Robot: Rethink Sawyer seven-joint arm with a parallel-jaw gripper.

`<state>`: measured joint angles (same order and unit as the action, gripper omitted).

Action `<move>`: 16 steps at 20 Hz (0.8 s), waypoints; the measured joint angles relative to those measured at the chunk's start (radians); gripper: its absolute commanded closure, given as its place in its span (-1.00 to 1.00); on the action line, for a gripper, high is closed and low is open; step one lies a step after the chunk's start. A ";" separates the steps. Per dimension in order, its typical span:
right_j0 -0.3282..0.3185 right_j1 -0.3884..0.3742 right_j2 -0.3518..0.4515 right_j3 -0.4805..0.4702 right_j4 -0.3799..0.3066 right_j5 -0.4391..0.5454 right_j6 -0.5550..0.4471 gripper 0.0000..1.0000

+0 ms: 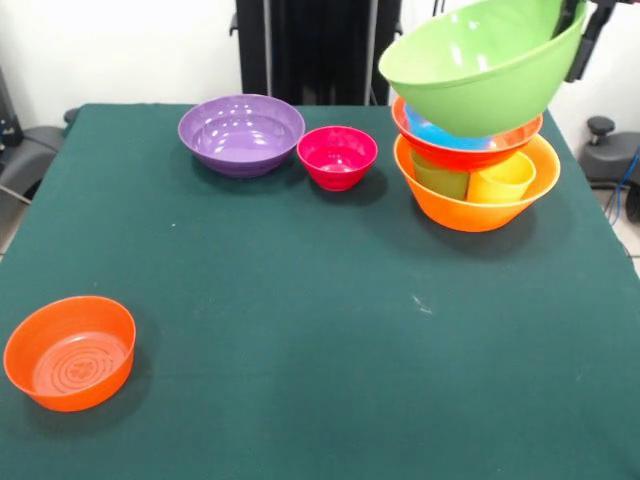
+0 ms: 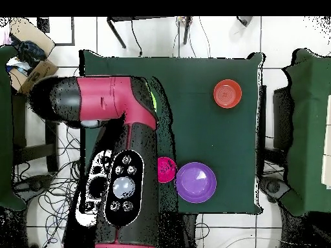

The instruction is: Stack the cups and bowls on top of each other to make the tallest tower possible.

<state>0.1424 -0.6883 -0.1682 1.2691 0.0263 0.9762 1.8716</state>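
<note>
My gripper (image 1: pixel 580 30) reaches in at the top right and is shut on the rim of the big lime green bowl (image 1: pixel 470 65). It holds the bowl tilted just above the tower (image 1: pixel 475 170). The tower is the big orange bowl (image 1: pixel 478 208) with the green cup (image 1: pixel 440 178) and the yellow cup (image 1: pixel 502 180) inside. The wide red-orange bowl (image 1: pixel 465 150) sits on them and holds the small blue bowl (image 1: pixel 440 135). The purple bowl (image 1: pixel 241 133), the small pink bowl (image 1: pixel 337 156) and the small orange bowl (image 1: pixel 70 352) stand apart. The purple cup is out of view.
In the overhead view the arm (image 2: pixel 123 148) hides the tower. Only a sliver of the lime green bowl (image 2: pixel 154 103) shows. The small orange bowl (image 2: pixel 227 93), the purple bowl (image 2: pixel 196 182) and the pink bowl (image 2: pixel 168 170) show on the green table (image 2: pixel 194 129).
</note>
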 measured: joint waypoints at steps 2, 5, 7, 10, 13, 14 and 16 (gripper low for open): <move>0.004 -0.003 -0.003 0.020 0.000 -0.004 0.000 1.00; 0.010 -0.002 -0.004 0.034 0.000 -0.004 0.000 1.00; 0.014 -0.003 -0.004 0.044 0.000 -0.004 0.000 1.00; 0.020 -0.008 -0.004 0.071 0.000 -0.004 0.000 1.00; 0.026 -0.023 -0.005 0.120 0.000 -0.011 0.000 1.00; 0.027 -0.027 -0.005 0.132 0.000 -0.012 0.000 1.00; 0.029 -0.036 -0.005 0.156 0.001 -0.016 0.000 1.00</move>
<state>0.1712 -0.7244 -0.1735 1.4253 0.0270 0.9607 1.8716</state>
